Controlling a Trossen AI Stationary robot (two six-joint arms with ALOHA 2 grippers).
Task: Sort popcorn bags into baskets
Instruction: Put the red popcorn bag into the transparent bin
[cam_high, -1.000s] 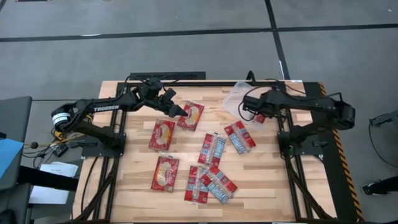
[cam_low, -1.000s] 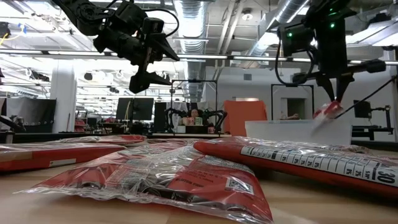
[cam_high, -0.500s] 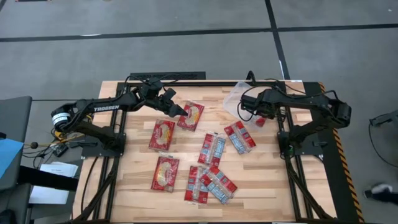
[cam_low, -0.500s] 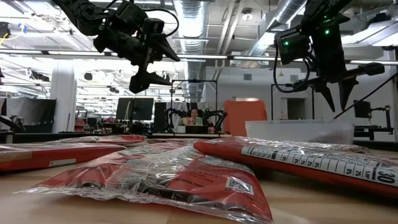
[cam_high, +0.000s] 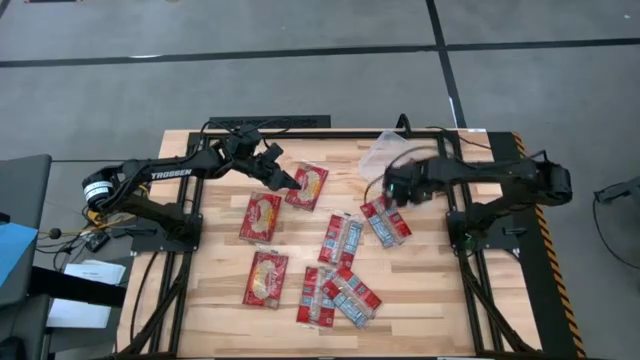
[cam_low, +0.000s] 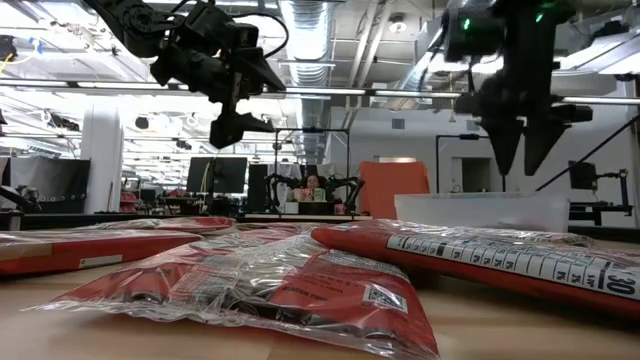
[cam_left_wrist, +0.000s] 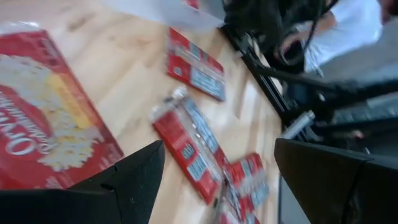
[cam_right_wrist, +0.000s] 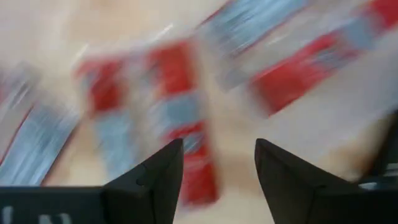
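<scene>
Several red popcorn bags lie flat on the wooden table (cam_high: 220, 300). Three show a yellow-cream picture (cam_high: 261, 216); the others carry blue-white panels (cam_high: 340, 240). The clear basket (cam_high: 378, 155) stands at the far right, its pale wall (cam_low: 480, 210) showing in the low view. My left gripper (cam_high: 290, 180) hangs open above the near-left edge of a yellow-cream bag (cam_left_wrist: 43, 118). My right gripper (cam_low: 520, 160) is open, points down and is raised over the blue-white bag (cam_high: 386, 222) just in front of the basket. Its wrist view shows blurred bags between its fingers (cam_right_wrist: 155, 174).
Two of the blue-white bags overlap near the table's front middle (cam_high: 335, 295). Bare wood lies at the table's left and near right. Black arm stands rise at both side edges (cam_high: 480, 230). Beyond the table lies an open room with desks and screens (cam_low: 215, 175).
My right gripper has opened and let go of the red bag it held above the basket; the bag has dropped out of sight behind the basket's wall. The gripper has then gone toward the table's left and near edge, over the blue-white bags.
</scene>
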